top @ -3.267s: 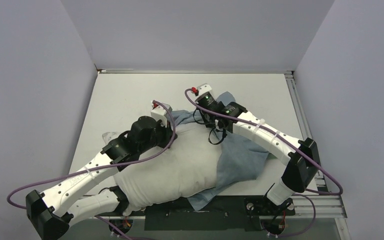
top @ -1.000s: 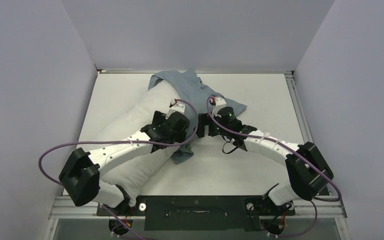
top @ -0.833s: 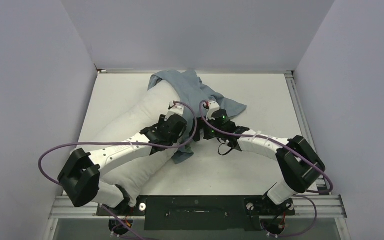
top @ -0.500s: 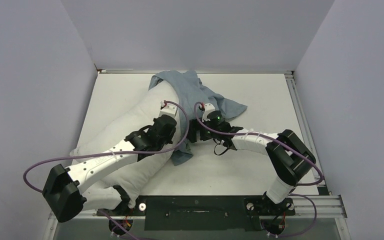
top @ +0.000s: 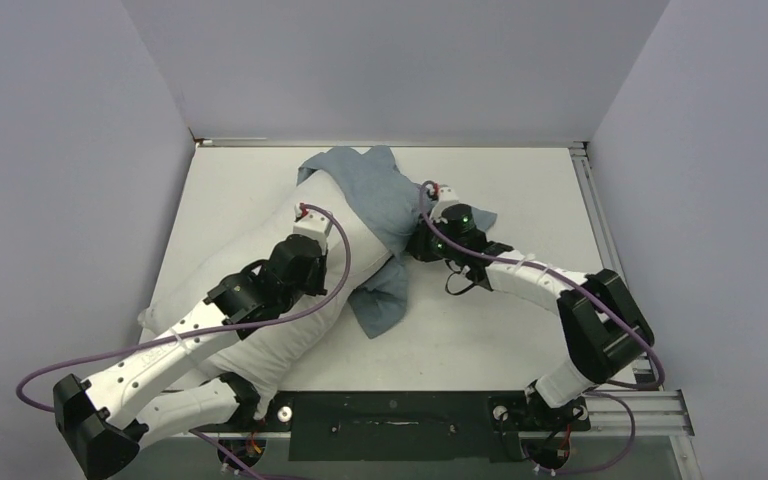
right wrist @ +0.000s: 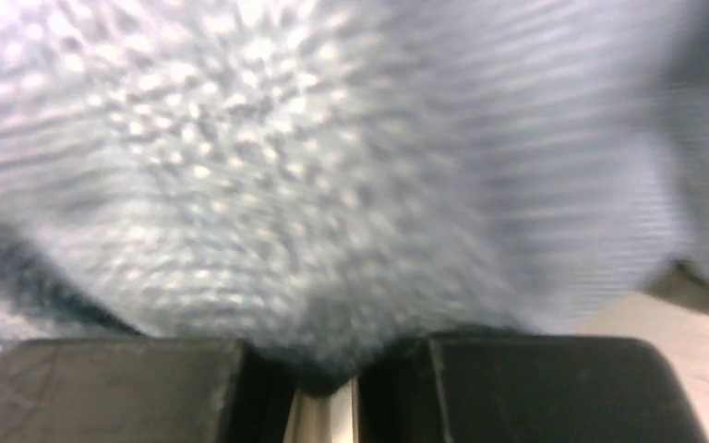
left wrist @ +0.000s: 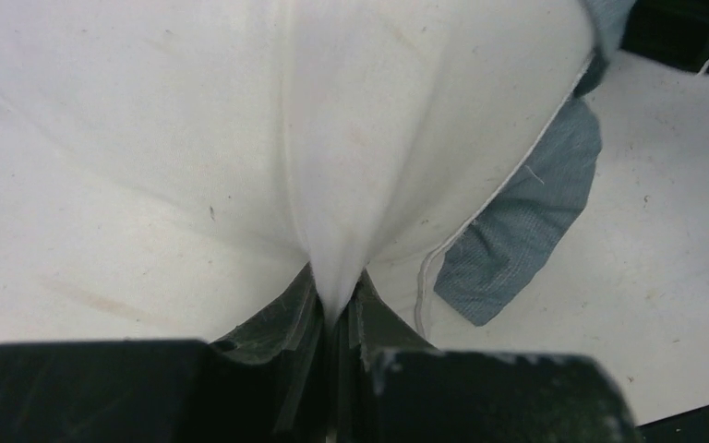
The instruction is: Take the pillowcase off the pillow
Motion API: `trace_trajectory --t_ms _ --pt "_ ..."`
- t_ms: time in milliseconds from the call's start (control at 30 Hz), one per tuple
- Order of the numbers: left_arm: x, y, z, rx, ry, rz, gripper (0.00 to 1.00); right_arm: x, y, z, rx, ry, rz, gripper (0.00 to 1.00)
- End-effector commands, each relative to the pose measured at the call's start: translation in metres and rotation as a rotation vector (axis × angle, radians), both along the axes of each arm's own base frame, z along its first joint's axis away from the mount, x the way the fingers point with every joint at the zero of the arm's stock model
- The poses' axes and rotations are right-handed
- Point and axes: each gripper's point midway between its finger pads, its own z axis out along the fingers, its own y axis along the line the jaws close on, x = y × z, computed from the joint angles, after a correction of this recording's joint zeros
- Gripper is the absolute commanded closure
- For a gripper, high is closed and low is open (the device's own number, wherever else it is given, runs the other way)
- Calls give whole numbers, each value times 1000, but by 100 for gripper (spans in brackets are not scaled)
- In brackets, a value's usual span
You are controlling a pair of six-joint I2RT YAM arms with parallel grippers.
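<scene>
The white pillow lies slantwise from the near left to the far middle of the table. The grey-blue pillowcase covers only its far end, and a loose flap of it lies on the table beside the pillow. My left gripper is shut on a pinched ridge of the pillow. Its jaws meet on the white cloth, with grey-blue pillowcase to the right. My right gripper is shut on the pillowcase, which fills the right wrist view and bunches between the jaws.
The white table is walled at the back and on both sides. A metal rail runs along its right edge. A black strip lies at the near edge between the arm bases.
My left gripper has drawn back toward the near left with the pillow in it. My right gripper has moved right and farther away with the pillowcase. The loose flap lies wider.
</scene>
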Motion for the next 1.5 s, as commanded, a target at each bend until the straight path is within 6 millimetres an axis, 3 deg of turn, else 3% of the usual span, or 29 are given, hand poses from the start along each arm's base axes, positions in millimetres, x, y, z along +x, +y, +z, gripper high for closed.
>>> trace_trajectory --t_ms 0,133,233,467,567,667,800,933,1033,1167,1300,1367,1467 --pt "-16 26 16 16 13 14 100 45 -85 38 25 -72 -288 95" --pt "-14 40 20 28 -2 32 100 48 -141 52 66 -59 -428 95" --pt "-15 43 23 40 -16 8 100 46 -165 57 69 -51 -489 95" --pt "-19 42 22 51 -51 -68 100 32 -166 68 42 -41 -450 88" --pt "-24 36 22 32 -72 -127 100 27 -173 76 -9 -23 -464 62" --pt "-29 30 19 27 -74 -190 100 28 -174 102 -27 -68 -460 30" --pt "-35 20 12 18 -51 -260 100 31 -142 149 12 -174 -335 11" --pt "-42 7 6 -2 -20 -341 100 35 -78 178 9 -236 -147 4" --pt "-47 -1 2 -18 2 -395 100 42 -29 187 6 -250 -29 2" --pt "-56 -11 -1 -42 28 -459 100 55 23 174 -37 -247 64 0" --pt "-61 -16 -3 -60 43 -495 100 69 62 136 -103 -172 150 0" --pt "-63 -18 -4 -63 49 -510 100 75 71 117 -128 -139 164 2" --pt "-65 -19 -3 -71 48 -521 100 88 67 91 -192 -106 127 12"
